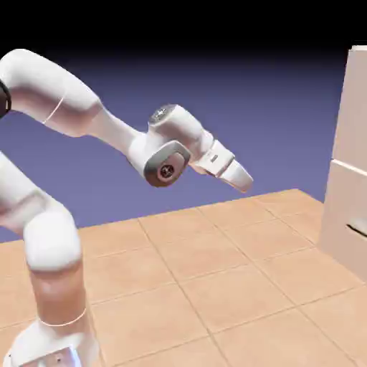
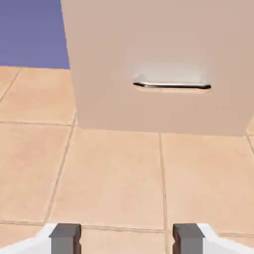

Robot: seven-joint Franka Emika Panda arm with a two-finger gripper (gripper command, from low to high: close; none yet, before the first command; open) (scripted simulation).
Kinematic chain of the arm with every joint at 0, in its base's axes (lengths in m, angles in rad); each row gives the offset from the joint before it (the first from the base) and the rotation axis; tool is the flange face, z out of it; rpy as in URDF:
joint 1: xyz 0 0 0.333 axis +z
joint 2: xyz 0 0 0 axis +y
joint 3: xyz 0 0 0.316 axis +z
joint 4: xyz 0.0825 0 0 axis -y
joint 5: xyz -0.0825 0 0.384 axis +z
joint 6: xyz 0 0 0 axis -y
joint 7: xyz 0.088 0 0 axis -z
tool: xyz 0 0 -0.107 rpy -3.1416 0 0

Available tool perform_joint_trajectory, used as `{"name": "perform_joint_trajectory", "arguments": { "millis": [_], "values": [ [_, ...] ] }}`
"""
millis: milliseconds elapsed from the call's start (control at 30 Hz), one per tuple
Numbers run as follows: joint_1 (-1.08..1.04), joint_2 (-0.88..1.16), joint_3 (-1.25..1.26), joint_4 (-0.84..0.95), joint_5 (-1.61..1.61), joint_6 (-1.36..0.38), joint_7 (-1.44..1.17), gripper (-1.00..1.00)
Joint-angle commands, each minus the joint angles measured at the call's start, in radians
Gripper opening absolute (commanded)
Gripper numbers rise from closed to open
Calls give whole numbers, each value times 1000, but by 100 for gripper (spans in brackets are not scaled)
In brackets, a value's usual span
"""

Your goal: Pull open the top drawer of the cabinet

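Note:
The cabinet [image 1: 350,165] is a tall pale beige box at the exterior view's right edge, partly cut off. Its top drawer [image 1: 354,107] is the plain upper panel, lying flush above a thin seam. Below the seam, a lower drawer front [image 1: 347,222] carries a dark handle mark. My gripper [image 1: 242,180] hangs in the air well to the left of the cabinet, pointing toward it and slightly down. In the hand view the gripper [image 2: 127,239] is open, with only floor between the grey fingertips [image 2: 66,237]. Ahead, the cabinet face [image 2: 158,49] shows a slim dark handle [image 2: 172,86] just above the floor.
Tan tiled floor [image 1: 215,279] stretches between the arm and the cabinet. A blue-violet backdrop lies behind. The white arm's base and elbow [image 1: 50,244] fill the exterior view's left side.

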Motion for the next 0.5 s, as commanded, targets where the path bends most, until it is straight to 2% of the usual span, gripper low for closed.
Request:
{"name": "perform_joint_trajectory", "arguments": {
  "millis": [0,467],
  "values": [
    [-36,-16,17,20,42,-10,9,0],
    [-544,-240,262,305,634,-149,141,0]
  ]
}}
